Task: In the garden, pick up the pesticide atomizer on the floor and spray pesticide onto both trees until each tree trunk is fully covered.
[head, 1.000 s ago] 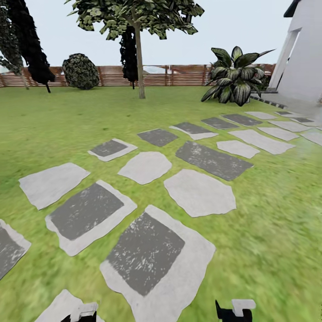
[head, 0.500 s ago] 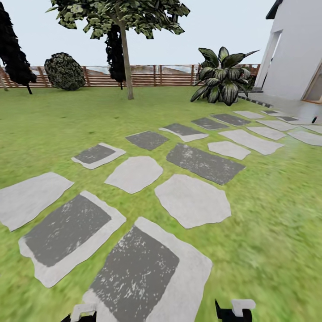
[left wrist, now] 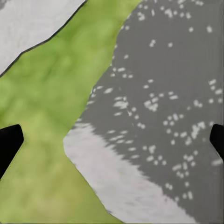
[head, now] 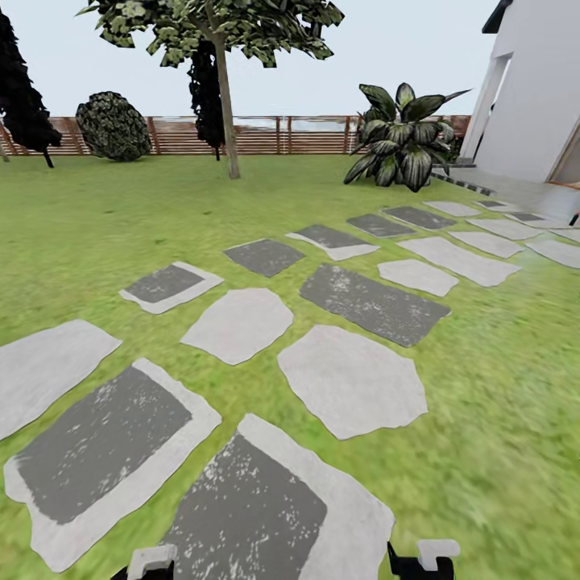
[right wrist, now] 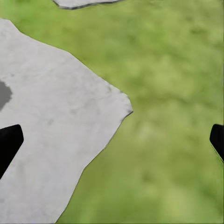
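- The head view looks out over the garden lawn (head: 97, 234), where a path of grey and pale stepping stones (head: 352, 380) runs from the near ground toward the white house (head: 540, 97) at the right.
- At the bottom edge of that view the tops of both arms show: the left gripper (head: 151, 561) low at the left over a dark-centred stone, the right gripper (head: 427, 557) low at the right over grass.
- One tree (head: 217, 32) stands far ahead, to the left of centre, in front of the brown slatted fence (head: 266, 134). Its tree trunk (head: 226, 113) rises slim and bare from the grass up to a leafy crown, well apart from both grippers.
- A near-black conifer (head: 22, 97), a rounded dark bush (head: 113, 126) and a broad-leaved plant (head: 403, 137) also stand along the fence line.
- In the left wrist view the left gripper (left wrist: 112, 140) has its two dark fingertips (left wrist: 9, 142) at opposite edges of the picture, spread wide with nothing between them; below lie grass and a speckled dark stone with a pale rim (left wrist: 163, 107).
- In the right wrist view the right gripper (right wrist: 112, 140) is likewise spread wide and holds nothing, its fingertips (right wrist: 9, 140) at the picture's edges over a pale stone (right wrist: 51, 135) and grass.
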### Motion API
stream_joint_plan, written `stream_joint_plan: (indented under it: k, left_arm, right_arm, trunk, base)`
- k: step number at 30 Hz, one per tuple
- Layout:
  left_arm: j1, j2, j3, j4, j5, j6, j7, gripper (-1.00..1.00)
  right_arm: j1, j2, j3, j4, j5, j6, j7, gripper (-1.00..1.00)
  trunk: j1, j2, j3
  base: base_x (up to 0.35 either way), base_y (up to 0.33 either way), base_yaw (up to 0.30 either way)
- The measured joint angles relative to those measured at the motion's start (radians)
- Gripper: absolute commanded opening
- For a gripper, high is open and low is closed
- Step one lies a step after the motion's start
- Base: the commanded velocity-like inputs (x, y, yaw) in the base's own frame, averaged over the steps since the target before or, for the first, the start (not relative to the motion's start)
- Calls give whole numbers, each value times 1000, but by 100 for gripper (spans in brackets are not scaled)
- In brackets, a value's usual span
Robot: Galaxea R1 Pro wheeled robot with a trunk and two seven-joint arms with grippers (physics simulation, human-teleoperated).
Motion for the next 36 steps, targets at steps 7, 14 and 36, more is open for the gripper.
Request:
stream_joint_plan:
  k: [7, 14, 36]
  left_arm:
    - [0, 0, 0, 0, 1, 0, 0, 100]
    - [0, 1, 0, -1, 2, 0, 0, 100]
    - [0, 2, 1, -1, 1, 0, 0, 100]
  right_arm:
    - [1, 6, 0, 18, 0, 2, 1, 100]
    - [2, 7, 0, 20, 0, 3, 1, 100]
    - [6, 7, 0, 20, 0, 3, 0, 100]
  trunk:
    - [0, 0, 0]
    - [0, 0, 0]
    - [0, 0, 0]
  base:
    - [337, 0, 0]
    - [337, 0, 0]
    - [337, 0, 0]
